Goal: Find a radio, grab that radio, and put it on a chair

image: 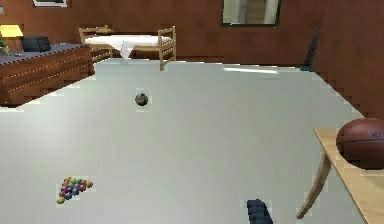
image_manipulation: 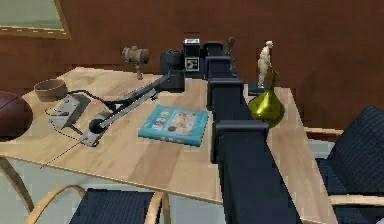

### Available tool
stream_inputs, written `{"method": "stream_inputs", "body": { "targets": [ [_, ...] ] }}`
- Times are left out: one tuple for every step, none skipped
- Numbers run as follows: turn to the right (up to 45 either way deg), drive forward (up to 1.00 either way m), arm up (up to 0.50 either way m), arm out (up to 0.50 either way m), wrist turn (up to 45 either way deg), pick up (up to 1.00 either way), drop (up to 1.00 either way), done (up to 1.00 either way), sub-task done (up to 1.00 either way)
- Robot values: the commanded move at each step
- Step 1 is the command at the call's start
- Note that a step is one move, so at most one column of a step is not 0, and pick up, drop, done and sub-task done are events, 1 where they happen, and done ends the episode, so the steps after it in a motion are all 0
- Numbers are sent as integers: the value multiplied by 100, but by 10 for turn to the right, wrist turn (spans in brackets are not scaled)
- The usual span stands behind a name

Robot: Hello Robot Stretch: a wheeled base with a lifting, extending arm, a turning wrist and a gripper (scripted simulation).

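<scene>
The forward view has a wide stretch of bare grey floor [image: 220, 120] running to the wood-panelled wall [image: 190, 25]. A small dark ball [image: 141, 98] lies near the middle of the floor, and a triangle of coloured billiard balls [image: 73, 187] lies near the bottom left. A dresser [image: 40, 72] lines the left edge, and a wooden-framed bed [image: 130, 45] stands against the far wall. At the right, the corner of the bench [image: 345, 175] juts in, carrying a basketball [image: 362, 142] close to its edge.

In the arm side view the arm [image_manipulation: 235, 125] reaches across the bench [image_manipulation: 120, 155] toward the back wall. The gripper [image_manipulation: 168, 70] is at its far end, above the bench top. I cannot tell how the fingers [image_manipulation: 163, 74] stand, nor whether they hold anything.

A small dark box [image_manipulation: 192, 42] near the bench's back edge, just behind the gripper, may be the radio; it is too small to tell.

Also on the bench:
- a grey jointed desk lamp [image_manipulation: 110, 112]
- a teal book [image_manipulation: 172, 123]
- a bowl [image_manipulation: 48, 90]
- a gold vase [image_manipulation: 265, 105]
- a figurine [image_manipulation: 265, 62]

A blue-seated chair [image_manipulation: 105, 205] is tucked at the near edge, and a blue armchair [image_manipulation: 355, 160] crowds the right end.
</scene>
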Motion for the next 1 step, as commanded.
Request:
{"method": "stream_inputs", "body": {
  "targets": [
    [0, 0, -50, 0, 0, 0, 0, 0, 0]
  ]
}}
